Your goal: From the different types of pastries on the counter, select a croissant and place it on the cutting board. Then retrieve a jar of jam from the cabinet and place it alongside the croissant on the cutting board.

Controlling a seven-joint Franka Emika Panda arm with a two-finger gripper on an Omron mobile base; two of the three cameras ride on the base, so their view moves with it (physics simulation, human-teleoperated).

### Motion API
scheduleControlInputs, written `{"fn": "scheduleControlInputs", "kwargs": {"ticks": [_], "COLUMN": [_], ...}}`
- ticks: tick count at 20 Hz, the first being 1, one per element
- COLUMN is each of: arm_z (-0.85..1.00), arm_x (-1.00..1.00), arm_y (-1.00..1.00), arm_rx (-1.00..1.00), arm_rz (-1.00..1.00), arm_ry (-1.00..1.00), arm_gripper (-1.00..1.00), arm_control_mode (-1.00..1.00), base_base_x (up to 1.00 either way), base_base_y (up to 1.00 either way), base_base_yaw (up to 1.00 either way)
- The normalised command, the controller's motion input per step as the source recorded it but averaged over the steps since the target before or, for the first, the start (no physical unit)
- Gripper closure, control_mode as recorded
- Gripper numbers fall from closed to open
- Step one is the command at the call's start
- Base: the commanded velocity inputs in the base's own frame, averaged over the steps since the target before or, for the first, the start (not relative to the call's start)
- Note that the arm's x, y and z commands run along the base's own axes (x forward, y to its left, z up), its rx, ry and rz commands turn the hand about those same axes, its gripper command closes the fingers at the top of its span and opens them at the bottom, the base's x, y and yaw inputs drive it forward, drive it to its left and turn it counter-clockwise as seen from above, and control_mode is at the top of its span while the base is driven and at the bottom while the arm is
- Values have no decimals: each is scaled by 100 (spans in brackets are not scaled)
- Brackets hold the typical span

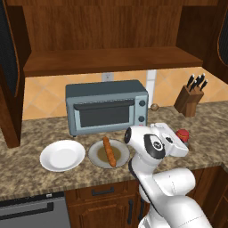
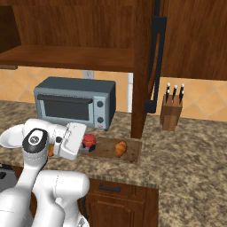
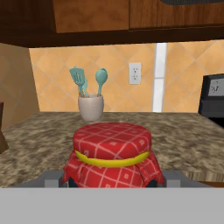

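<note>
Above the cutting board (image 2: 128, 153), the jar of jam (image 2: 89, 141) is held in the air, apparently clasped between the part-open fingers of the gripper (image 2: 87, 147), though the contact is hidden.

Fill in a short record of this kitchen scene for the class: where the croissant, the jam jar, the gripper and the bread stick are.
croissant: lying on the cutting board
jar of jam: held up above the board, between the gripper's fingers
gripper: around the jar, low over the board
bread stick: on a plate in front of the toaster oven
white plate: left of that plate
</note>
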Motion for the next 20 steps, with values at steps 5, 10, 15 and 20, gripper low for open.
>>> {"fn": "scheduleControlInputs", "kwargs": {"ticks": [5, 10, 15, 20], "arm_z": [-22, -26, -43, -39], "arm_x": [37, 31, 23, 25], "arm_y": [0, 0, 0, 0], "arm_rx": [0, 0, 0, 0], "arm_rz": [0, 0, 0, 0], "arm_ry": [0, 0, 1, 1], "arm_gripper": [100, 100, 100, 100], "arm_control_mode": [-100, -100, -100, -100], "base_base_x": [0, 0, 0, 0], "base_base_y": [0, 0, 0, 0], "base_base_yaw": [0, 0, 0, 0]}}
